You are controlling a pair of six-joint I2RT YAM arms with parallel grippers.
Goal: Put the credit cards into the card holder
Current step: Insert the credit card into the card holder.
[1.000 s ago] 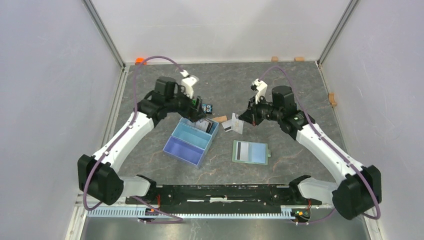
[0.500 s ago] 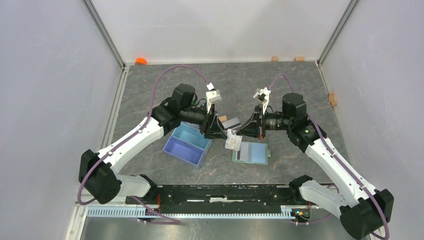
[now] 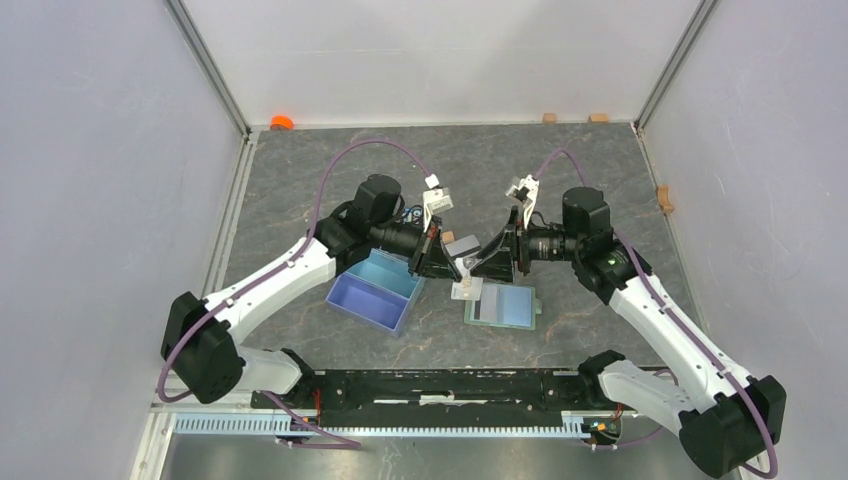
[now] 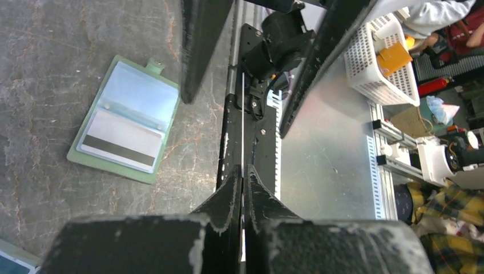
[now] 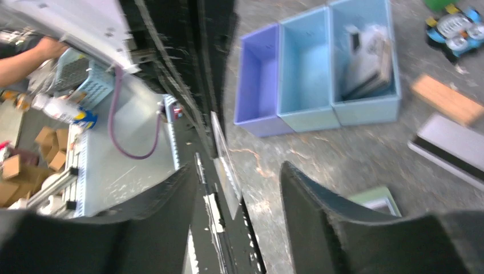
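A thin whitish credit card [image 3: 466, 289] hangs in the air between the two grippers, just left of the card holder. My left gripper [image 3: 447, 264] is shut on it; in the left wrist view the card [image 4: 242, 114] shows edge-on, running up from the pinched fingertips [image 4: 242, 172]. My right gripper [image 3: 482, 267] faces it with open jaws on either side of the card [image 5: 225, 153], not pressing it. The sage-green card holder [image 3: 503, 305] lies open on the table, also seen in the left wrist view [image 4: 125, 128]. A card with a dark stripe [image 4: 117, 145] sits in its slot.
A three-compartment tray [image 3: 375, 290], two light blue parts and one purple, stands left of the grippers, with cards [image 5: 365, 63] in its far compartment. A grey credit card [image 3: 460, 244], a wooden block [image 5: 448, 98] and a small toy [image 5: 456, 28] lie behind.
Both arms swung toward each other and rose over the table's middle. The left gripper shut on the card that the right gripper carried, and the right gripper's jaws opened.
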